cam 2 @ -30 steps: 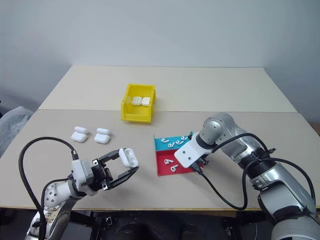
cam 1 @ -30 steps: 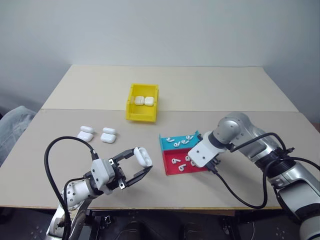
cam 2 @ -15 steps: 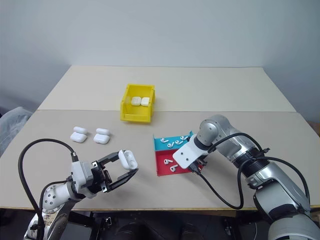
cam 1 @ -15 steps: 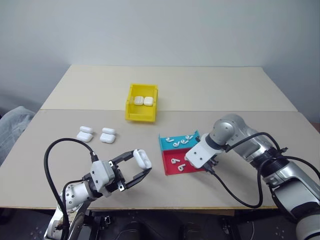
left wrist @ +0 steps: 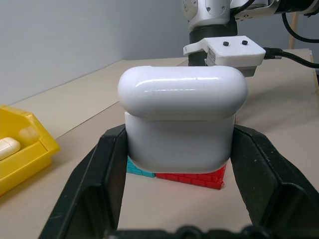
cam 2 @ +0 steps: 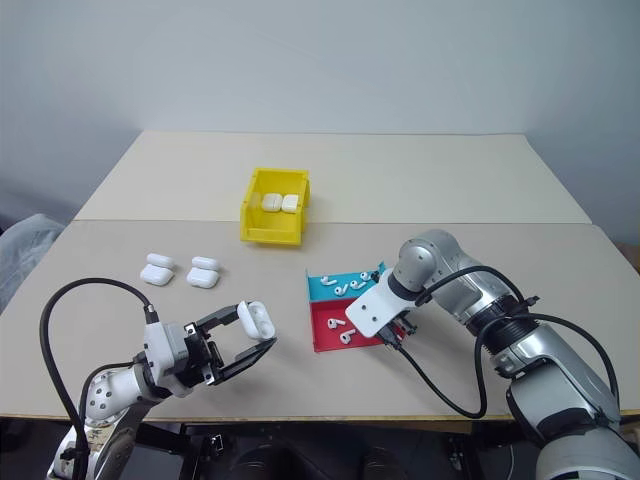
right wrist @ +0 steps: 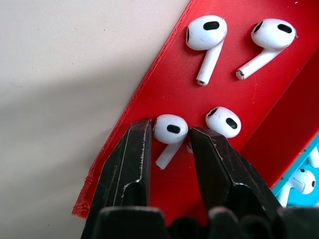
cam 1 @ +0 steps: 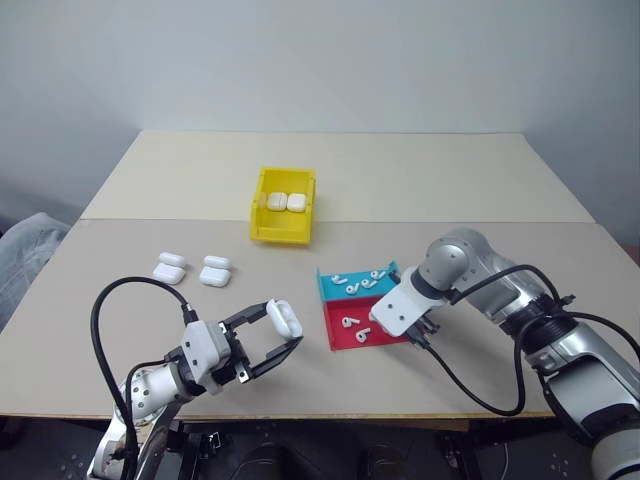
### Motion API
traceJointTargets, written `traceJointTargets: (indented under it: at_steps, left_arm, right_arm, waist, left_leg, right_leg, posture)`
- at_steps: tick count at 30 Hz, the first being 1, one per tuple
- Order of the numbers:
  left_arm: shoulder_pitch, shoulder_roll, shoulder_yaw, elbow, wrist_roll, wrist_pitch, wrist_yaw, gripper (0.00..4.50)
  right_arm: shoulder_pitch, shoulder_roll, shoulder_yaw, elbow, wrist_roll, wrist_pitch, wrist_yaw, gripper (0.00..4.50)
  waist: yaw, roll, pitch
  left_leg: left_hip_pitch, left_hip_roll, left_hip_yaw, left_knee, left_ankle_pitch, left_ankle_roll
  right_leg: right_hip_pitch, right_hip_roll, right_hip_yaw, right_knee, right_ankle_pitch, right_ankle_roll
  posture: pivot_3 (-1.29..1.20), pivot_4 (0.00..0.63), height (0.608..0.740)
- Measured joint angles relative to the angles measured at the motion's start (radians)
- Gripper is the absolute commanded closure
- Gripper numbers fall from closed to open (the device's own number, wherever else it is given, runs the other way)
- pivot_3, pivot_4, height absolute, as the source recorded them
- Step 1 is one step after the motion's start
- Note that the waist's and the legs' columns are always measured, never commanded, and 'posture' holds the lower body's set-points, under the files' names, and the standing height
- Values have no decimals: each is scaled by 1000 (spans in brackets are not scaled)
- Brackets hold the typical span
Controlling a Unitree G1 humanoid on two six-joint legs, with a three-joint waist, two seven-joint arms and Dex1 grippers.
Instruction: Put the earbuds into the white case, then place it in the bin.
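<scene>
Pickup of an earbud [right wrist: 171, 130] is in hand: near the desk's front edge the left gripper [cam 1: 272, 335] clamps the white case [cam 1: 283, 318], lid open. Further on, the right gripper [right wrist: 169, 144] brackets that earbud in the red tray [right wrist: 149, 94], fingers narrowly apart. The bin [cam 1: 284, 232] waits mid-desk.

The white case [left wrist: 182, 119] hides most of the red tray [left wrist: 192, 178] behind it; possibly an earbud [right wrist: 229, 122] lies half-hidden behind the right gripper's fingers [right wrist: 214, 159].
</scene>
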Motion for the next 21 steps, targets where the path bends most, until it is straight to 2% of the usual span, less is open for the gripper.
traceJointTargets:
  at_steps: [3, 5, 14, 18, 21]
  left_arm:
    - [0, 0, 0, 0, 5, 0, 2, 1716]
    - [0, 0, 0, 0, 7, 0, 2, 1716]
    - [0, 1, 0, -1, 5, 3, 4, 1716]
    - [-8, 3, -1, -20, -14, 24, 3, 1716]
    - [-42, -3, 1, -45, -53, 49, 9, 1716]
  right_arm:
    - [0, 0, 0, 0, -1, 0, 0, 2923]
    - [0, 0, 0, 0, -5, 0, -1, 3287]
    - [14, -11, -1, -49, 9, 15, 4, 3287]
    - [32, -53, -32, -142, 75, 70, 11, 3287]
    - [43, -102, -106, -222, 191, 152, 11, 3287]
  waist:
    - [0, 0, 0]
    - [0, 0, 0]
    - [0, 0, 0]
    - [1, 0, 0]
    - [6, 0, 0]
  left_leg:
    - [0, 0, 0, 0, 0, 0]
    - [0, 0, 0, 0, 0, 0]
    - [0, 0, 0, 0, 0, 0]
    - [-1, 0, -1, 0, 0, 0]
    - [-1, 0, -2, 0, 0, 0]
  right_leg:
    - [0, 0, 0, 0, 0, 0]
    - [0, 0, 0, 0, 0, 0]
    - [0, 0, 0, 0, 0, 0]
    - [0, 0, 0, 0, 0, 0]
    - [0, 0, 0, 0, 0, 0]
  posture:
    - [0, 150, 740]
    - [0, 150, 740]
    - [0, 150, 740]
    - [0, 150, 740]
    - [0, 150, 740]
